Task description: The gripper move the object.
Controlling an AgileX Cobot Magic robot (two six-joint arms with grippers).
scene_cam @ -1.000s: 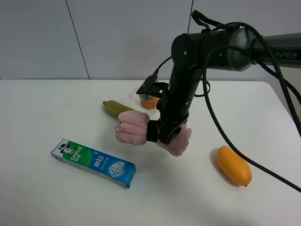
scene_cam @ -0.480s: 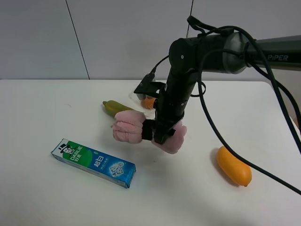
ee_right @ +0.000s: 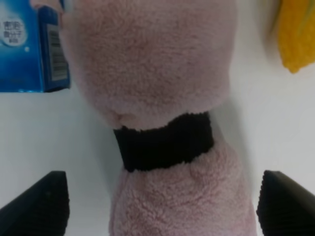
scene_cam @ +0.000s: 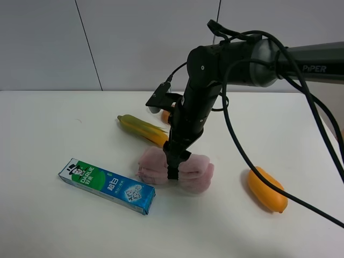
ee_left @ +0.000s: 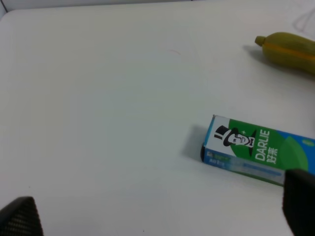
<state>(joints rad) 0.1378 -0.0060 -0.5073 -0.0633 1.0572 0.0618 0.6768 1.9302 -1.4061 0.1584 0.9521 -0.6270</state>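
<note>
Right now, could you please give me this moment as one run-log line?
right gripper: open, straddling pink towel | towel: on table beside toothpaste box | left gripper: open, empty

One each: towel [scene_cam: 189, 173], toothpaste box [scene_cam: 106, 185], corn cob, mango [scene_cam: 266, 189].

Pink towel [scene_cam: 196, 173]; black, seemingly plain band [ee_right: 165, 142]

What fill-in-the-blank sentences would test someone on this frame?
1. The pink rolled towel is cinched in the middle by a ____ band.
2. The right pincer stands over that band with its jaws ____.
3. In the high view, the Darlie toothpaste box lies on the towel's ____ side.
Missing words: black; open; left.
</note>
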